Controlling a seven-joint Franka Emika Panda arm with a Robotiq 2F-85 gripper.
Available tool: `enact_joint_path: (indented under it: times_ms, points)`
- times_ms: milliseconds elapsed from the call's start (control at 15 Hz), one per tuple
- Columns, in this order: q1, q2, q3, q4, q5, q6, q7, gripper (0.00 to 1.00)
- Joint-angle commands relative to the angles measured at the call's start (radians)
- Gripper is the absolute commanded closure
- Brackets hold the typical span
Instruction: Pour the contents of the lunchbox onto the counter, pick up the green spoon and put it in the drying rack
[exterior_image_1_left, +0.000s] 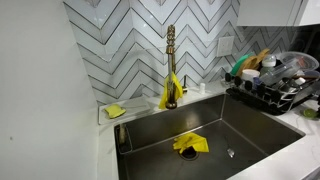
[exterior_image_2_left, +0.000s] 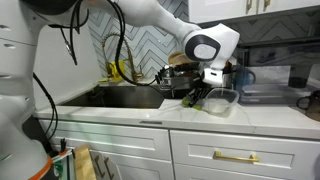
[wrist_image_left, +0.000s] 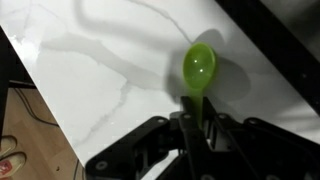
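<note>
My gripper (wrist_image_left: 195, 122) is shut on the handle of the green spoon (wrist_image_left: 200, 68) and holds it above the white counter (wrist_image_left: 100, 70); the spoon's bowl points away from the jaws. In an exterior view the gripper (exterior_image_2_left: 200, 90) with the spoon (exterior_image_2_left: 195, 97) hangs over the counter (exterior_image_2_left: 255, 118), just beside the clear lunchbox (exterior_image_2_left: 222, 98). The black wire drying rack (exterior_image_1_left: 275, 95), full of dishes, stands right of the sink and shows behind the gripper (exterior_image_2_left: 176, 72). The arm is out of view in the exterior view that faces the sink.
The steel sink basin (exterior_image_1_left: 215, 128) holds a yellow rubber glove. A brass faucet (exterior_image_1_left: 171, 55) has another yellow rubber glove draped on it. A sponge (exterior_image_1_left: 116, 111) lies on the ledge. White cabinets (exterior_image_2_left: 230, 155) stand below the counter.
</note>
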Motion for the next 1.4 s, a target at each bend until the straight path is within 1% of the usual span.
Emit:
enact_joint_path:
  times_ms: [0, 267, 400, 600, 800, 1067, 1200, 1333]
  points:
    - [-0.005, 0.032, 0.003, 0.045, 0.002, -0.041, 0.020, 1.00]
    - [0.002, -0.003, -0.012, 0.023, -0.036, -0.048, 0.029, 0.99]
    - [0.012, -0.050, -0.029, -0.016, -0.089, -0.036, 0.042, 0.99]
    - [0.035, -0.141, -0.056, -0.073, -0.210, -0.006, 0.094, 0.99]
    - [0.066, -0.241, -0.063, -0.126, -0.365, 0.081, 0.135, 0.99]
    - [0.086, -0.363, -0.044, -0.191, -0.557, 0.207, 0.201, 0.99]
    - [0.081, -0.392, -0.029, -0.207, -0.591, 0.250, 0.222, 0.99]
    - [0.074, -0.399, -0.014, -0.219, -0.586, 0.277, 0.223, 0.99]
